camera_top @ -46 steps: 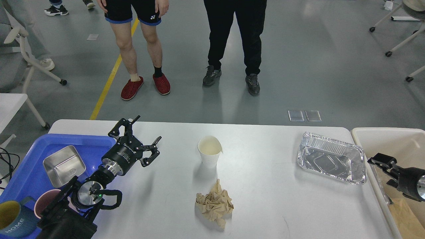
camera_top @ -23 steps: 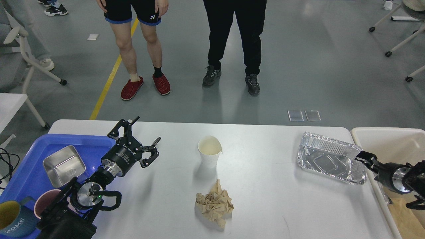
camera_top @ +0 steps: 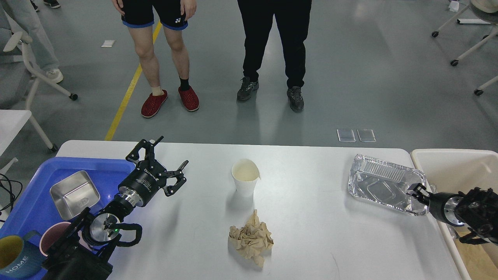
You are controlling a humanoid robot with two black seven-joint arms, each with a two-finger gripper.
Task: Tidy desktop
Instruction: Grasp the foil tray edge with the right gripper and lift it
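The white desktop [camera_top: 311, 233] holds a white paper cup [camera_top: 245, 182] at the middle, a crumpled brown paper ball [camera_top: 251, 239] in front of it, and an empty foil tray [camera_top: 383, 182] at the right. My left gripper [camera_top: 173, 150] is open and empty, hovering over the desktop beside the blue tray [camera_top: 27, 194]. My right gripper [camera_top: 414, 190] reaches in from the right and sits at the foil tray's near right rim. Its fingers are small and dark, so I cannot tell whether they grip the rim.
The blue tray holds a steel dish [camera_top: 73, 193], a pink cup [camera_top: 52, 240] and a blue mug [camera_top: 15, 256]. A cream bin [camera_top: 455, 167] with brown paper inside stands off the right edge. Two people stand beyond the far edge.
My right gripper has moved left from over the bin to the foil tray's near right rim. The left arm and the other objects have stayed put.
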